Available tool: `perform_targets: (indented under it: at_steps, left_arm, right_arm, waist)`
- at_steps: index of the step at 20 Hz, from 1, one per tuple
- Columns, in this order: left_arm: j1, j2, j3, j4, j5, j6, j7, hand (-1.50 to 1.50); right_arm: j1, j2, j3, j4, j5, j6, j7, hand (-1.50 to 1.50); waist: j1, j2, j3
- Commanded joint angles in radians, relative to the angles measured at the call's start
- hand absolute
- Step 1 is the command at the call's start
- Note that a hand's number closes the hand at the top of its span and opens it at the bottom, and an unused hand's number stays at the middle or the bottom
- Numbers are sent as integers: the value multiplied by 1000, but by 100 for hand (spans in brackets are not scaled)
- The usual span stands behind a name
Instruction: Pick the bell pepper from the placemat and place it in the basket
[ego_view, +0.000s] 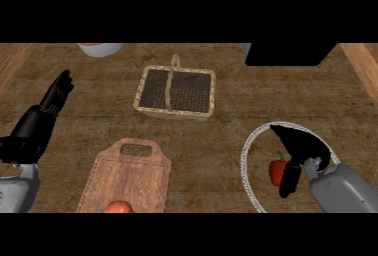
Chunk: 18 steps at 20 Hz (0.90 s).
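Pepper (277, 171): you see it on the placemat (252, 145), near the counter's right front corner.
Right hand (299, 150): fingers relaxed, thumb beside pepper.
Left hand (44, 112): straight, left edge.
Basket (148, 107): mid-counter, toward the back.

Wooden cutting board (127, 176) bearing an orange fruit (119, 207); white bowl (100, 48); black box (288, 54).

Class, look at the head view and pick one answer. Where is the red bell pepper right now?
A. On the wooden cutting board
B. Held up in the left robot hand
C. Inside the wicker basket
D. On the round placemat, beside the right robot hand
D: the red bell pepper lies on the round placemat, right beside the right robot hand, while the wicker basket holds nothing.
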Motion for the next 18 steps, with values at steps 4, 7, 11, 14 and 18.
perform_targets:
  at_steps: [4,7,11,14,18]
  left_arm:
    - [-28,-31,22,-37,-37,-20,65,0]
    - [-8,-49,37,-21,-30,-55,37,0]
    - [-68,-83,38,55,-71,-42,16,0]
    - [-47,-67,73,19,-70,-62,35,0]
    - [-32,-75,94,57,-74,-87,-47,0]
  right_arm:
    - [108,68,-14,-22,102,21,24,-150]
    - [132,62,-56,-8,147,28,-17,-150]
    - [134,69,-84,97,208,4,-141,-150]
    - [200,92,-86,47,232,8,-131,-150]
    - [166,184,-125,50,235,7,-93,150]
  waist:
    - [-1,-1,0]
    - [-2,0,0]
    - [-3,1,0]
    - [-4,0,0]
    - [-2,0,0]
